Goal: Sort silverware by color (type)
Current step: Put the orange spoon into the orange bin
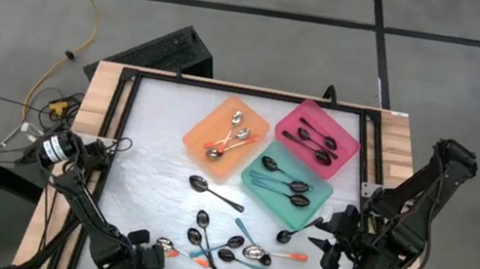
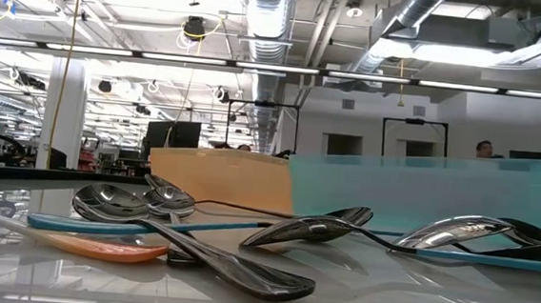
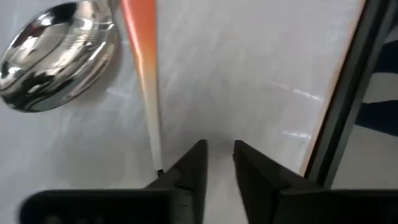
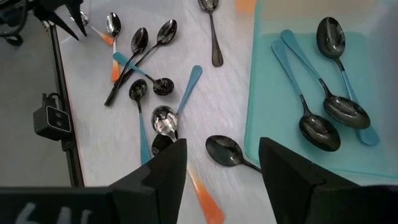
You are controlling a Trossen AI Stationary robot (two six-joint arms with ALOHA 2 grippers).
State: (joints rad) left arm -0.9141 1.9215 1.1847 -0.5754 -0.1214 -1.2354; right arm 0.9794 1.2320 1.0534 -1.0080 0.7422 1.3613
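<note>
**Left gripper lowered beside an orange-handled spoon**

The trays are set at the far side of the table: the orange tray with shiny orange-handled spoons, the teal tray with teal-handled ones, the pink tray with black ones. A loose heap of spoons is left unsorted at the near middle, apparently awaiting the same split.

The left gripper is held low at the near left edge, its fingers narrowly parted with bare table between them. The orange-handled spoon lies just beside one finger; nothing is seen to be gripped.

The right gripper is held half open and empty near the teal tray's near corner, above a black spoon.
</note>
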